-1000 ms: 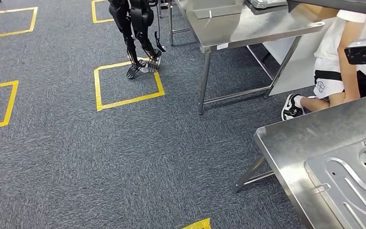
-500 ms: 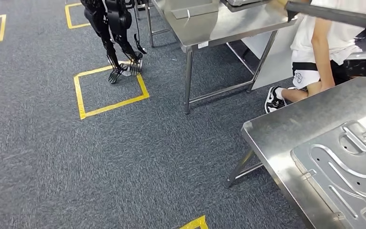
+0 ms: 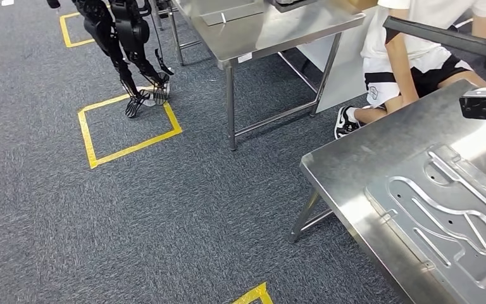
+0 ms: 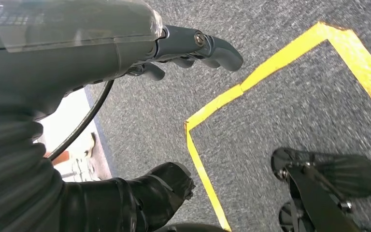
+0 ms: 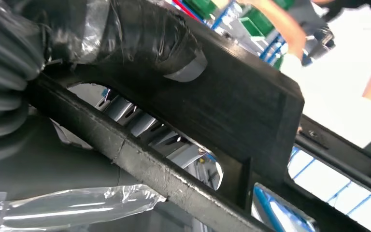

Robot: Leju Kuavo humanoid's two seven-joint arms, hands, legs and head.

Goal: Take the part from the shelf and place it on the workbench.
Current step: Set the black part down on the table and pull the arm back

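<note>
The part is a black flat frame with open slots [image 5: 251, 106]. My right hand [image 5: 140, 38] grips it, its taped thumb pressed on the frame's broad face. In the head view, black bars of the part [image 3: 443, 35] cross the upper right above the steel workbench [image 3: 354, 171]. My left hand [image 4: 183, 50] hangs over the carpet with its fingers loosely apart and nothing in them.
A stamped metal plate [image 3: 443, 215] lies on the workbench. A person [image 3: 411, 57] sits behind it beside a second steel table [image 3: 272, 31]. Another robot's dark legs [image 3: 126, 44] stand at a yellow taped square [image 3: 130, 123] on the grey carpet.
The camera has turned right: the whole scene has slid left and more of the workbench and its plate shows. The black part stays at the upper right.
</note>
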